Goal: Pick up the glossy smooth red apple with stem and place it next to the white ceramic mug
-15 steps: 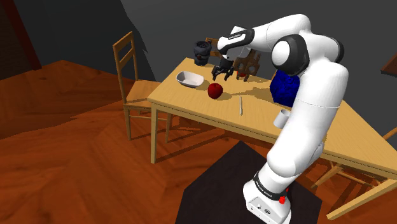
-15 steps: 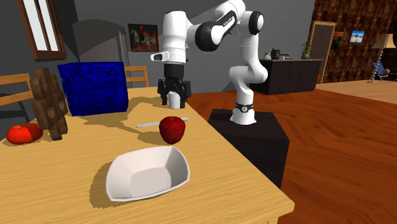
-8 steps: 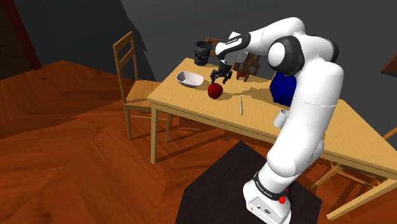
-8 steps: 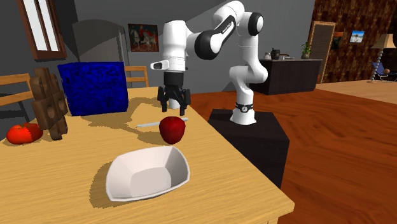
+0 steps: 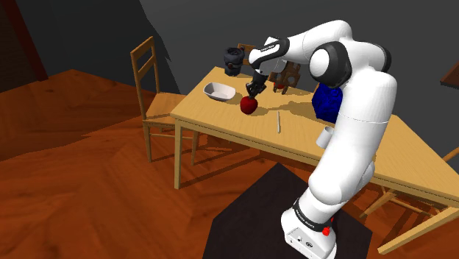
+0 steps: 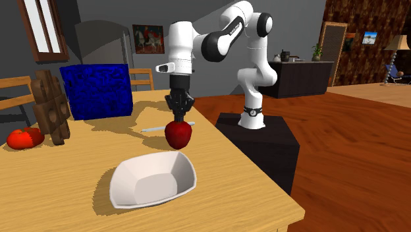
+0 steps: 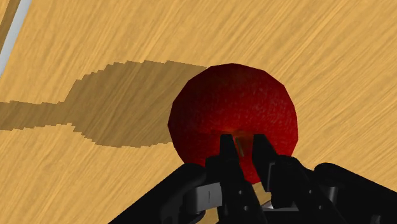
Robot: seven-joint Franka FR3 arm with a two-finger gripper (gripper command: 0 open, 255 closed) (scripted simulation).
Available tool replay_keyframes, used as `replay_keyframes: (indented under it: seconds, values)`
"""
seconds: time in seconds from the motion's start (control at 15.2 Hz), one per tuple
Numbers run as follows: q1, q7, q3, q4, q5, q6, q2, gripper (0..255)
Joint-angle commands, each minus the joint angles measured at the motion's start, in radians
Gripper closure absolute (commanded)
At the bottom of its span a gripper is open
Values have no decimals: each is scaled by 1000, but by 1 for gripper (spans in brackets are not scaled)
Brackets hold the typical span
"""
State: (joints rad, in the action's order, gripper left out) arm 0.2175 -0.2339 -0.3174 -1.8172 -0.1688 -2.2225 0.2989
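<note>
The dark red apple point(image 5: 248, 107) point(image 6: 178, 135) rests on the wooden table point(image 5: 309, 143), near the edge that faces the second exterior camera's right. My black gripper point(image 5: 251, 96) point(image 6: 179, 118) comes straight down on its top. In the wrist view the two fingers stand close together on the apple point(image 7: 216, 114), and the gripper point(image 7: 243, 143) pinches the short stem between them. The white mug point(image 5: 324, 136) stands farther along the table toward the stand, well apart from the apple.
A white bowl point(image 5: 219, 92) point(image 6: 151, 181) lies beside the apple. A thin grey utensil point(image 5: 279, 122) point(image 6: 158, 127), a blue box point(image 5: 329, 101) point(image 6: 97, 90), a brown wooden rack point(image 6: 51, 105), a tomato point(image 6: 25, 138) and a dark pot point(image 5: 234, 60) share the table. A chair point(image 5: 151, 81) stands at its far end.
The gripper came over from the mug's side, dropped onto the apple, and its fingers went from wide apart to closed on the stem. The apple has not moved.
</note>
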Motion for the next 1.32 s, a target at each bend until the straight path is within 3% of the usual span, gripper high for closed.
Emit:
replay_keyframes:
  seconds: [0.0,0.4,1.25]
  values:
    - [0,0,0,0,0,0,0,255]
    - [0,0,0,0,0,0,0,255]
    - [-4,25,-10,105,31,155,-54,255]
